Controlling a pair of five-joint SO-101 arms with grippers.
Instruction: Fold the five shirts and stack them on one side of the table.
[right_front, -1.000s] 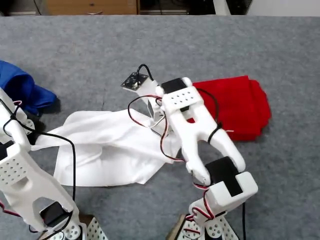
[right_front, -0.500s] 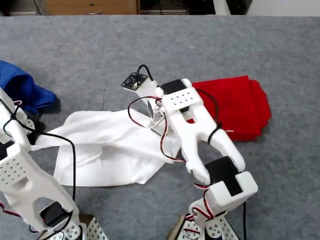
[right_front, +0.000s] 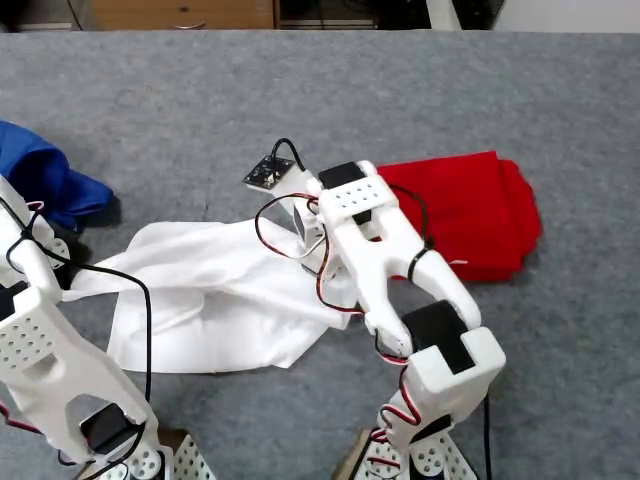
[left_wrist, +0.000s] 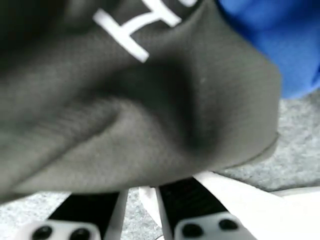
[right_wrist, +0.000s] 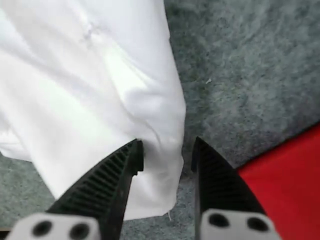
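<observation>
Fingers (right_wrist: 120, 175) of the right gripper (right_wrist: 167, 150) stand apart, unclenched, straddling the right-hand border of the white shirt (right_wrist: 90, 75), one on the cloth and the other over bare grey table (right_wrist: 250, 65). Nothing is pinched yet. That white shirt (right_front: 210, 300) lies spread and rumpled between the two arms, nearer the table's front edge than its far one, with one sleeve drawn out toward the left edge. There the left gripper (left_wrist: 142, 200) appears clenched on a strip of it, judging from the sliver of white between its dark fingers and the taut line of the sleeve. The step in hand looks like taking this border for the first fold. To do it well, the right gripper should probably drop until the hem sits deep between its jaws and not merely at the tips, then close on cloth alone without scraping the table. The lift should stay low and travel toward the left edge, so the flap lands flat while the left hold anchors the sleeve. A folded red shirt (right_front: 470, 215) lies just beside this border toward the right edge, and catching it would undo finished work. A blue shirt (right_front: 45, 180) and a dark shirt (left_wrist: 125, 100) wait bunched at the left edge.
</observation>
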